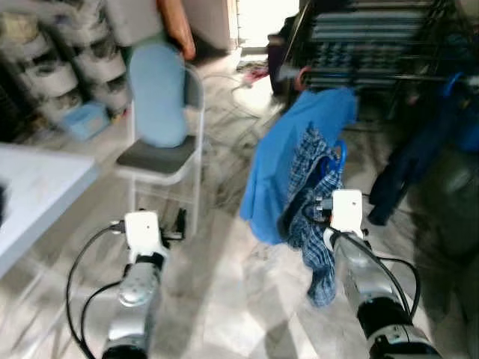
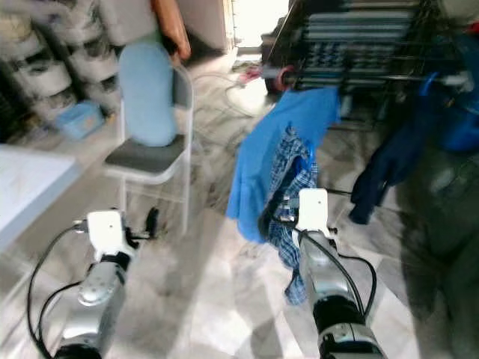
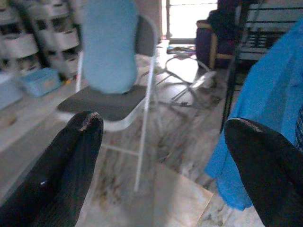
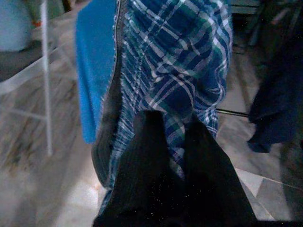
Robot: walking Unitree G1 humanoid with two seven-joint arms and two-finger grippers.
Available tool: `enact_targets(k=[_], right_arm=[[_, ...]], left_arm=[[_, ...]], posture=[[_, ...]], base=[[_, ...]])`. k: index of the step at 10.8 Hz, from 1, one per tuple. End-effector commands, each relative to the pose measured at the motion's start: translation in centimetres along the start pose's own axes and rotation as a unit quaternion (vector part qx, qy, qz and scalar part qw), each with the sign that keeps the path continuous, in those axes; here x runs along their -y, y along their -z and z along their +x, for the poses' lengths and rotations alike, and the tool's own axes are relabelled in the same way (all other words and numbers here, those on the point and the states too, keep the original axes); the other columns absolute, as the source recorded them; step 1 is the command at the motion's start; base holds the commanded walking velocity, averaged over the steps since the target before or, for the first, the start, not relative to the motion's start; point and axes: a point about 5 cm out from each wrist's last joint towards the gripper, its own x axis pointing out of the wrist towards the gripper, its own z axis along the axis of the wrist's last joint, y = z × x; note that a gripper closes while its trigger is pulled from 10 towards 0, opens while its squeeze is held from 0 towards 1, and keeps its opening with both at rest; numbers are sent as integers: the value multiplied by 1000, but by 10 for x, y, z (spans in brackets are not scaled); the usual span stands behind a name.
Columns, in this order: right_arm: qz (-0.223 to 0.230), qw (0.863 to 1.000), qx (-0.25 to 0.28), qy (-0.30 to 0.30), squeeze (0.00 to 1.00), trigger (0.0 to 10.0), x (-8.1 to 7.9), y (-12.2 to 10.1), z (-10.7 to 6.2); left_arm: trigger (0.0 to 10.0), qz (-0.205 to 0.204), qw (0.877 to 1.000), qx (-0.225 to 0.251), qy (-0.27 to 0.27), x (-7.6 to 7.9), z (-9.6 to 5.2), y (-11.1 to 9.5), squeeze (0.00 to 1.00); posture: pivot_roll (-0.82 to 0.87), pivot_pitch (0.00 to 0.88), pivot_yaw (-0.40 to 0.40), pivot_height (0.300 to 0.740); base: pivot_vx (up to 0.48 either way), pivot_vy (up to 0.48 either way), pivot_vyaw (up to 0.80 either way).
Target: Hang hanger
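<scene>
Right gripper (image 4: 173, 137): clenched on the plaid shirt (image 4: 180, 61), its two black fingers (image 4: 142, 161) pressed close together with a fold of the blue, green and white checked cloth pinched between them; it is raised in front of the robot's right side.
Plaid shirt: hangs down from the grip in loose folds, its lower end dangling beside the right arm (image 1: 367, 284) and above the marble floor (image 1: 224, 299).
Hanger (image 1: 340, 155): a thin blue loop shows at the top of the plaid shirt, beside the gripper; the rest of it is hidden in the cloth, and whether the fingers touch it cannot be told.
Blue garment (image 1: 288, 149): a plain bright blue piece draped behind the plaid shirt, its top near the dark metal rack (image 1: 374, 45).
Dark garment (image 1: 408, 164): hangs to the robot's right of the rack, apart from the plaid shirt.
Left gripper (image 3: 161, 137): released, fingers (image 3: 71, 156) spread wide with nothing between them, held low in front of the robot's left side and pointing toward the folding chair (image 1: 168, 161).
Folding chair: white frame, grey seat, with a light blue cushion (image 1: 157, 93) leaning upright against its back.
White table (image 1: 34, 191): its corner lies at the robot's far left.
Stacked bins (image 1: 67, 67): stand behind the chair, blurred.
</scene>
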Motion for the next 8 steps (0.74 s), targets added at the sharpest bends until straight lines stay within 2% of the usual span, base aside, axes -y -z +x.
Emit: enact_targets(k=[1, 2, 8], right_arm=[[3, 1000, 16, 15, 0, 10000, 5, -10, 2], [1, 1000, 16, 16, 0, 10000, 6, -10, 2], [3, 1000, 19, 1, 0, 10000, 1, -11, 2]], left_arm=[[10000, -5, 1000, 8, 8, 4, 3, -4, 0], [10000, -7, 1000, 7, 12, 6, 3, -4, 0], [10000, -15, 1000, 4, 24, 12, 2, -2, 0]], posture=[[-144, 0, 100, 740], [-148, 0, 100, 740], [-147, 0, 101, 740]], base=[[412, 0, -800], [428, 0, -800], [450, 0, 0]])
